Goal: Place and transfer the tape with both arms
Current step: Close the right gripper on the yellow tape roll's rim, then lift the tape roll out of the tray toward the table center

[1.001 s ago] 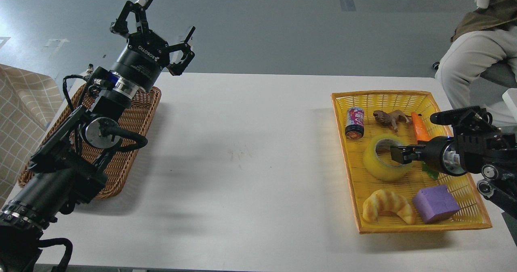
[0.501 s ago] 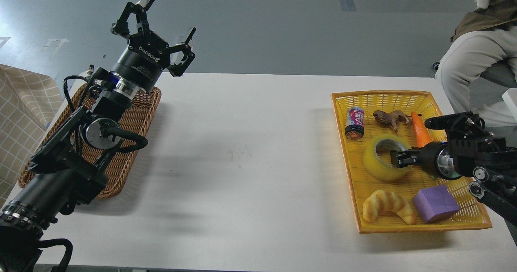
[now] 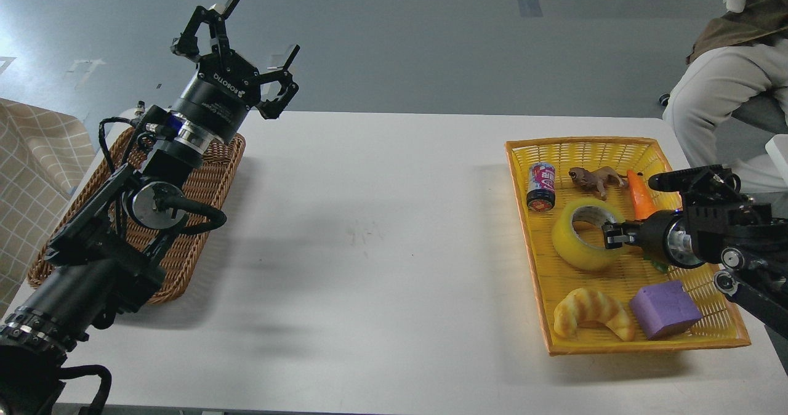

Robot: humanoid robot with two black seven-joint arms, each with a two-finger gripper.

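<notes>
Head view, white table (image 3: 381, 230). Item: tape (image 3: 583, 237), yellowish roll, lying in the yellow basket (image 3: 640, 341) at right, among a can (image 3: 541, 186), toy animal (image 3: 594, 180), carrot (image 3: 642, 196), croissant (image 3: 592, 313) and purple block (image 3: 665, 310). Right gripper (image 3: 611, 236): jaws clamped on the roll's near wall, one finger inside the core. Left gripper (image 3: 243, 52): raised above the wicker basket (image 3: 191, 218) at left, jaws spread apart, holding nothing.

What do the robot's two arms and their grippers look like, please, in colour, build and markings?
Both arms are black and jointed, made of thick cylindrical segments with silver metal rings. The left gripper is a black claw with linked fingers and pale fingertip pads, lettered ROBOTIQ in white on its round base; black cables loop along that arm. The right gripper looks small and dark, behind a silver collar.
</notes>
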